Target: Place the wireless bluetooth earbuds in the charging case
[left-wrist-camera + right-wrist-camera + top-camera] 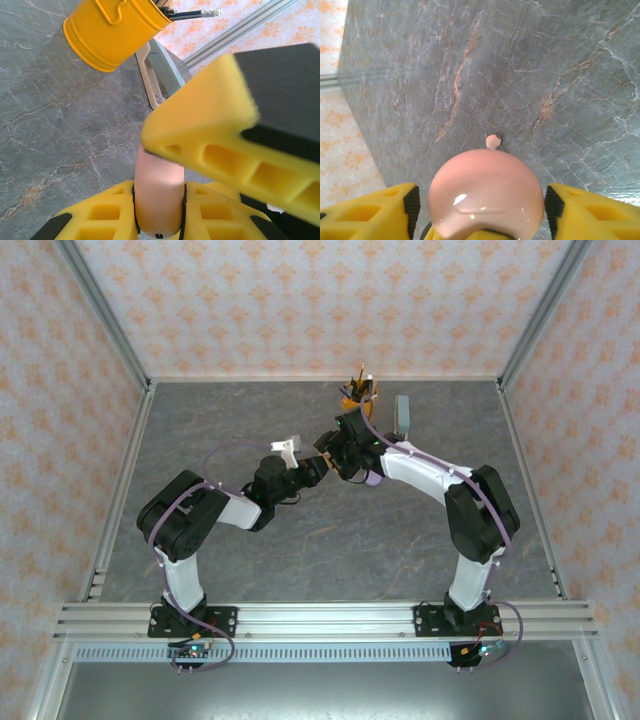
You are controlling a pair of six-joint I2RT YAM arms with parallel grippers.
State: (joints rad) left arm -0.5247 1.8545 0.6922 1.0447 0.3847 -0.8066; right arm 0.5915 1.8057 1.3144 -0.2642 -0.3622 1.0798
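Case [159, 195] in left jaws; right jaws apart

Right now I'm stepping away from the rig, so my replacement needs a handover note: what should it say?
Left tool: shut on the pink case, held above the table.
Right tool: open, fingers either side of that case, not clamping.
One pink earbud lies loose on the table.
Done: case picked up.
Left: seat the earbud in the case; lid state unclear.
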